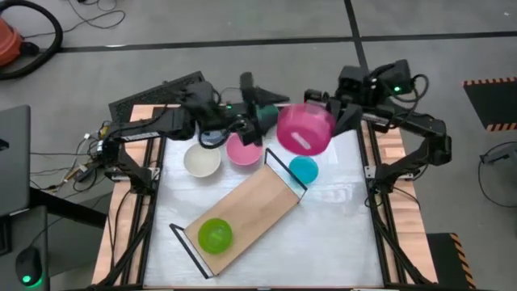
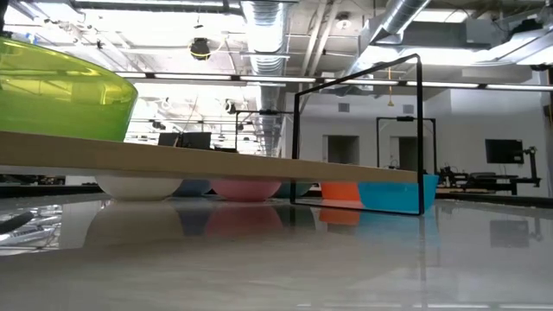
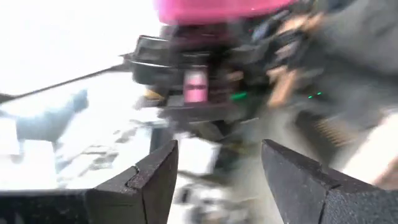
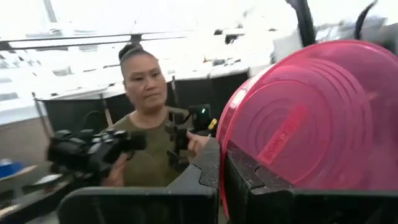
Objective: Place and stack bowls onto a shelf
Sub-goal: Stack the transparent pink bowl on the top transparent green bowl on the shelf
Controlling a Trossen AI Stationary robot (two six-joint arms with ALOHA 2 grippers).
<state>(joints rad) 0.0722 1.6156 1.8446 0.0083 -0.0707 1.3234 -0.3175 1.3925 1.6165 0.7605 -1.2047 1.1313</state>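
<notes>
Held aloft over the light-wood shelf board's (image 1: 242, 217) far end: round magenta plastic bowl (image 1: 305, 128), rim pinched by right gripper (image 4: 222, 163); left gripper (image 3: 217, 168) spread, alongside.

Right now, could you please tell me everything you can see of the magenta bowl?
The magenta bowl is round, glossy, translucent plastic, with concentric rings moulded into its underside and a small label there. It is lifted off the table and tipped on edge, so its base faces the right wrist camera. The right hand is shut on its rim. In the high view it hangs over the shelf's far end, near the cyan bowl. The open left hand hovers beside it, not touching.
</notes>
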